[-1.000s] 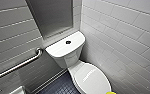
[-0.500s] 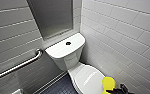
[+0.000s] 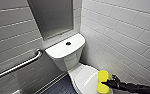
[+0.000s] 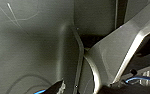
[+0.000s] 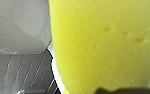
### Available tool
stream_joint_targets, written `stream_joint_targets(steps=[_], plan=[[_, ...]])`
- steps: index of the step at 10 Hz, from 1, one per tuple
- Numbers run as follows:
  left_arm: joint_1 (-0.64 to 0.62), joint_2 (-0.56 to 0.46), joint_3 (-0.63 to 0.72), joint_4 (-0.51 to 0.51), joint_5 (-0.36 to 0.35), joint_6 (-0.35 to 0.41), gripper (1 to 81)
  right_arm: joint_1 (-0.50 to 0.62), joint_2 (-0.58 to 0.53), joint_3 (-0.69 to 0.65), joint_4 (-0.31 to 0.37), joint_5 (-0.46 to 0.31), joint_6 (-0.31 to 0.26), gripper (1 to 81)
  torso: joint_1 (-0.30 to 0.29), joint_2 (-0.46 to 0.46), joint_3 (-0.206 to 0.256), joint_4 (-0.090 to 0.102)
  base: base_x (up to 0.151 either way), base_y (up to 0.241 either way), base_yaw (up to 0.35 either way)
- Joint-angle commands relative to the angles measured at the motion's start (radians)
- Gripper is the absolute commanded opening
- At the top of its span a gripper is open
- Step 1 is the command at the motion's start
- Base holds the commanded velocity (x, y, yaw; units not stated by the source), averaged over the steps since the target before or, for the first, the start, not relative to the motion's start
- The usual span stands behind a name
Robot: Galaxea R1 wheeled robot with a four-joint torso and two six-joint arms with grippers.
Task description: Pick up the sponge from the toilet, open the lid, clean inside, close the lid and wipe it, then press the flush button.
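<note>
The white toilet (image 3: 66, 53) stands against the back wall, its tank (image 3: 73, 47) carrying the dark round flush button (image 3: 68, 43). In front of the tank the lid (image 3: 84, 76) lies down over the bowl. My right gripper (image 3: 108, 82) comes in from the lower right and is shut on the yellow sponge (image 3: 102, 80), squeezing its middle so both ends bulge. The sponge hangs at the lid's right edge. In the right wrist view the sponge (image 5: 101, 45) is large, with white toilet ceramic (image 5: 16, 22) behind it.
A metal grab bar (image 3: 18, 66) runs along the left tiled wall. A grey recessed panel (image 3: 53, 17) sits above the tank. The right tiled wall (image 3: 126, 37) is close beside the toilet. Dark floor tiles (image 3: 63, 87) lie left of the bowl.
My right gripper has come into the head view from the lower right with the sponge, moving left and slightly up toward the lid. The toilet has not moved.
</note>
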Motion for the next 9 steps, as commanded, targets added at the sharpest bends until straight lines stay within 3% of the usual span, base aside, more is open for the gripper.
stream_joint_targets(steps=[1, 2, 4, 9], plan=[[0.008, 0.005, 0.02, -0.014, 0.077, 0.009, 81.1, 0.146, 0.005, -0.056, 0.073, -0.065, 0.002, 1.0, 0.0, 0.0, 0.0, -0.024, 0.0, 0.0, 0.0], [0.006, 0.009, 0.018, -0.013, 0.079, 0.009, 81.1, 0.152, 0.024, -0.075, 0.076, -0.065, 0.002, 1.0, 0.0, 0.0, 0.0, -0.007, 0.0, 0.0, 0.0], [0.006, 0.018, 0.017, -0.013, 0.08, 0.009, 81.1, 0.164, 0.1, -0.153, 0.074, -0.065, 0.033, 1.0, 0.0, 0.0, 0.0, -0.019, 0.0, 0.0, 0.0], [0.018, 0.011, 0.012, -0.023, 0.076, 0.007, 81.1, 0.227, 0.316, -0.403, 0.077, -0.087, 0.064, 1.0, 0.0, 0.0, 0.0, -0.019, 0.0, 0.0, 0.0]])
